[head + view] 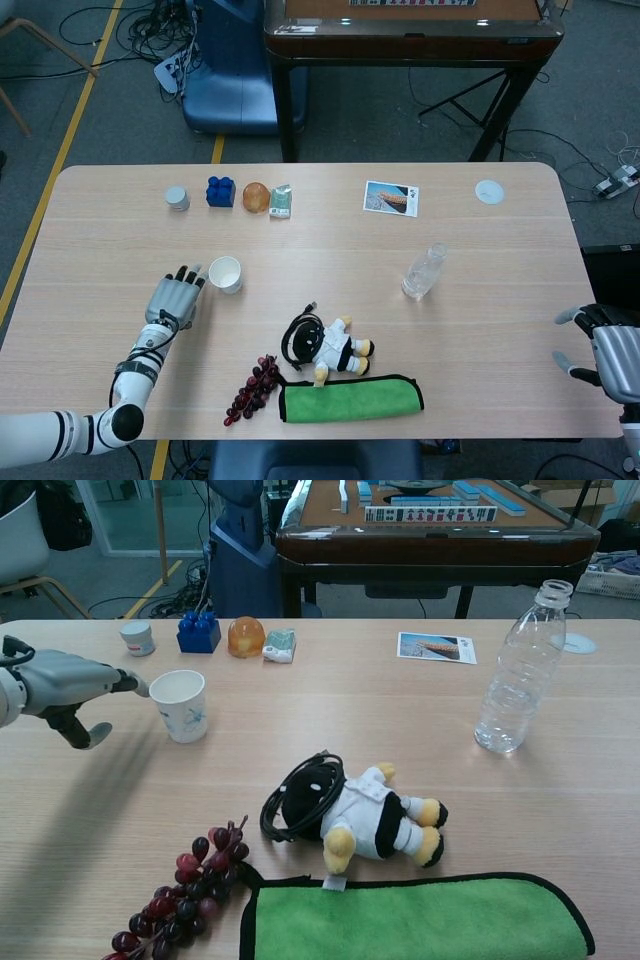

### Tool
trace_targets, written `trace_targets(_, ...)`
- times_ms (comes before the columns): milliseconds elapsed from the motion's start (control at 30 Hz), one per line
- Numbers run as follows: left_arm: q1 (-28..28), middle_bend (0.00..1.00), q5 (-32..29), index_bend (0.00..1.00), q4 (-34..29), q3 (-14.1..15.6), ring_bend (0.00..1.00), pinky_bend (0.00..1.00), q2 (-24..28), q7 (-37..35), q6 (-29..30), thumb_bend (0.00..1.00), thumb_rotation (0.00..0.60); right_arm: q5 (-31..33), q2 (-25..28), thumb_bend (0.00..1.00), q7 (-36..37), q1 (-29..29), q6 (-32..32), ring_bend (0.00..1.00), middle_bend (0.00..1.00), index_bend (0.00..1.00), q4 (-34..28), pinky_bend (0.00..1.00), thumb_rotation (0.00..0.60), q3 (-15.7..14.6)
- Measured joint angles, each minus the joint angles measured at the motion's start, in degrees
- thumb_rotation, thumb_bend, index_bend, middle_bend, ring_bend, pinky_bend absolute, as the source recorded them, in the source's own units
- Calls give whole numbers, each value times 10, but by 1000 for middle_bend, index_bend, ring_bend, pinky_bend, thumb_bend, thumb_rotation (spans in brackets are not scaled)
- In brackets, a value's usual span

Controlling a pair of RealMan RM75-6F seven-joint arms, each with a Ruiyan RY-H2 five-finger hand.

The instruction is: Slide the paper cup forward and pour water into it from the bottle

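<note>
A: What's nearest on the bench [500, 330]?
B: A green cloth [420, 920], dark grapes [175, 895] and a plush doll [360, 815]. The right hand [612, 355], cut off by the frame, has its fingers spread, holding nothing.
A: And the paper cup [180, 705]?
B: Upright at mid-left, contents unclear; the left hand [70, 685] reaches it with fingers [135, 685] extended against its rim, not wrapped around it. The capless bottle [520, 670] stands well apart to the right, a little water inside.
A: Farther back?
B: A blue block [220, 191], a picture card [390, 198], then a mahjong table [430, 525].
</note>
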Motion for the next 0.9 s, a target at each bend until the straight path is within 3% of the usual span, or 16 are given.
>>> trace_targets(267, -22, 0, -10, 0, 1, 4, 0, 197, -27, 17, 7, 544, 600, -3, 1, 179, 1, -1, 2, 282, 381, 433, -3, 442, 600, -1)
trace_targets(900, -56, 0, 21, 0, 69, 3, 0, 197, -94, 14, 2, 545, 600, -10, 7, 179, 13, -4, 10, 282, 381, 433, -4, 442, 600, -1)
